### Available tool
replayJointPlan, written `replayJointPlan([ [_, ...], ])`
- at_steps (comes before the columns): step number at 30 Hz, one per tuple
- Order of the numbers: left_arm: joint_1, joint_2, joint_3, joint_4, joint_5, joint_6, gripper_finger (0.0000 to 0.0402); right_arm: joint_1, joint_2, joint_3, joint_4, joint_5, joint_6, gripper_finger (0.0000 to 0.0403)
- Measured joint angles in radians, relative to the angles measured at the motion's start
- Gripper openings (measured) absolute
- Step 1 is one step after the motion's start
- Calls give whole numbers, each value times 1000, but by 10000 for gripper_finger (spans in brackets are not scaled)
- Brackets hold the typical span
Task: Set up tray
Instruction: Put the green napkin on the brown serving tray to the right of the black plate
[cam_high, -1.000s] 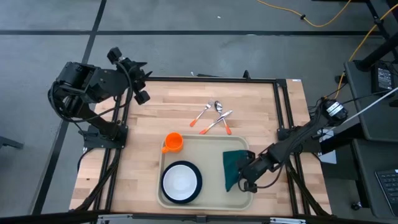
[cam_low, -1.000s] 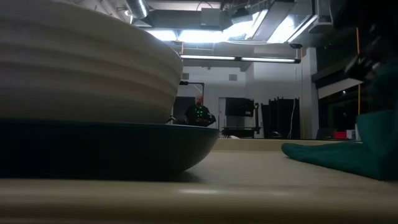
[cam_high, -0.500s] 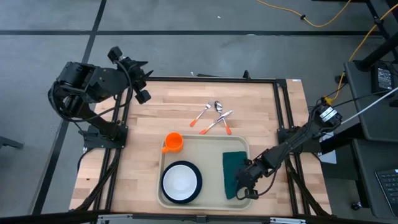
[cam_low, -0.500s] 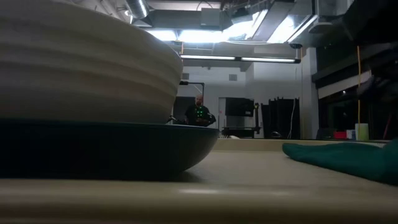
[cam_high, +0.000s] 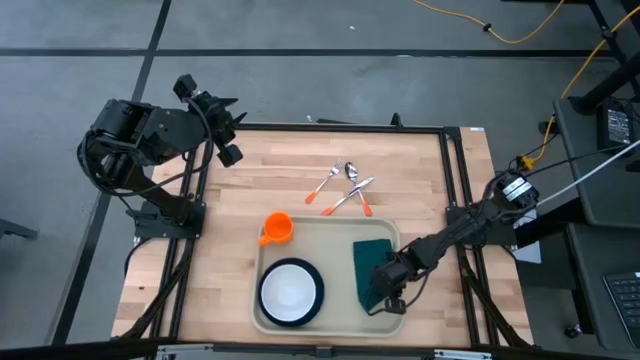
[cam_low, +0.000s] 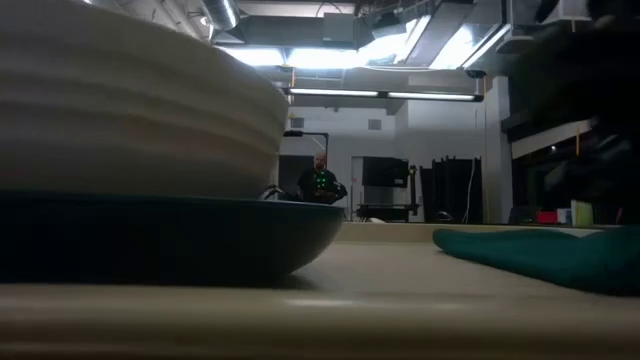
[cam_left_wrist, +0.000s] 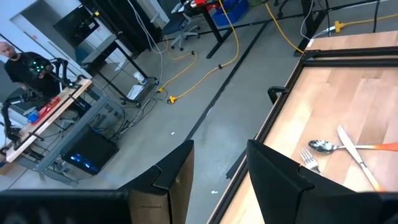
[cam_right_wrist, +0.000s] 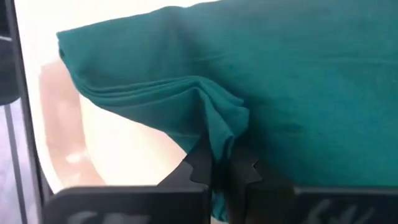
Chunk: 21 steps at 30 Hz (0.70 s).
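The beige tray (cam_high: 338, 258) lies near the table's near edge. On it, at the left, a white bowl (cam_high: 291, 288) sits in a dark-rimmed plate (cam_low: 170, 235). The dark green napkin (cam_high: 369, 262) lies flat on the tray's right part, also low at the right in the low view (cam_low: 540, 252). An orange cup (cam_high: 278, 229) stands at the tray's far left corner. My right gripper (cam_high: 385, 296) is shut on the napkin's near end. My left gripper (cam_left_wrist: 221, 180) is open, parked off the table's far left corner (cam_high: 226, 132). My right gripper pinches a bunched fold (cam_right_wrist: 222, 134) of the green napkin between its two fingers (cam_right_wrist: 200, 165), at the napkin's near end. Several layers gather into the pinch. The fingers come slanting down from the table's right. The rest of the napkin lies spread on the tray (cam_right_wrist: 124, 140).
A fork, a spoon and a knife with orange handles (cam_high: 346, 188) lie on the bare wood beyond the tray, also in the left wrist view (cam_left_wrist: 348, 149). Black frame rails run along the table's left and right sides. A person stands far off in the room (cam_low: 320, 182).
My right gripper has come down toward the tray, staying shut on the napkin. The napkin's raised near end has come down, and the cloth has slid slightly left on the tray and now lies flatter.
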Motion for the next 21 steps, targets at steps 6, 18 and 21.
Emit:
replayJointPlan([
  [6, 0, 0, 0, 0, 1, -1, 143, -53, 0, 0, -4, 14, -5, 17],
  [18, 0, 0, 0, 0, 4, -1, 143, -71, -54, 7, -37, 80, -27, 17],
  [21, 0, 0, 0, 0, 4, -1, 143, -81, -54, 7, -37, 74, -31, 17],
])
